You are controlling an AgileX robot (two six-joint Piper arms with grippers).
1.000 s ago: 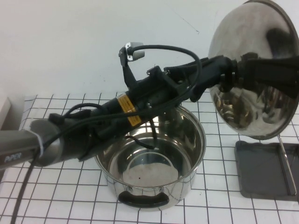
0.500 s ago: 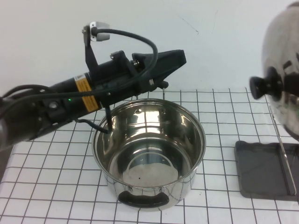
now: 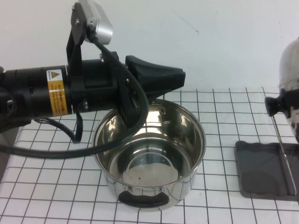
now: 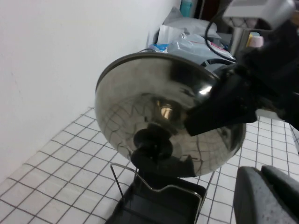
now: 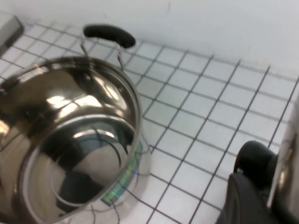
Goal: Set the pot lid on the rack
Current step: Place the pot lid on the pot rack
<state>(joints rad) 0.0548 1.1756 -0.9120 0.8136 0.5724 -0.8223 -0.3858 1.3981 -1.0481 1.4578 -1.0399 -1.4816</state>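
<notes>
Two arms are mine. My left gripper (image 3: 180, 78) hovers above the deep shiny steel pot (image 3: 149, 156) on the gridded desk (image 3: 219, 196), fingers together, empty. My right gripper (image 5: 252, 196) clasps the domed mirror-bright pot lid (image 4: 163, 123) by its rim, upright over the dark grey tray rack (image 3: 264, 170).

High cam looks down from robot's side at the pot (image 3: 149, 154) mid-table. Left wrist cam faces the pot lid (image 4: 163, 126) and rack (image 4: 159, 205) up close. Right wrist cam looks down close at pot; both share lid knob.
</notes>
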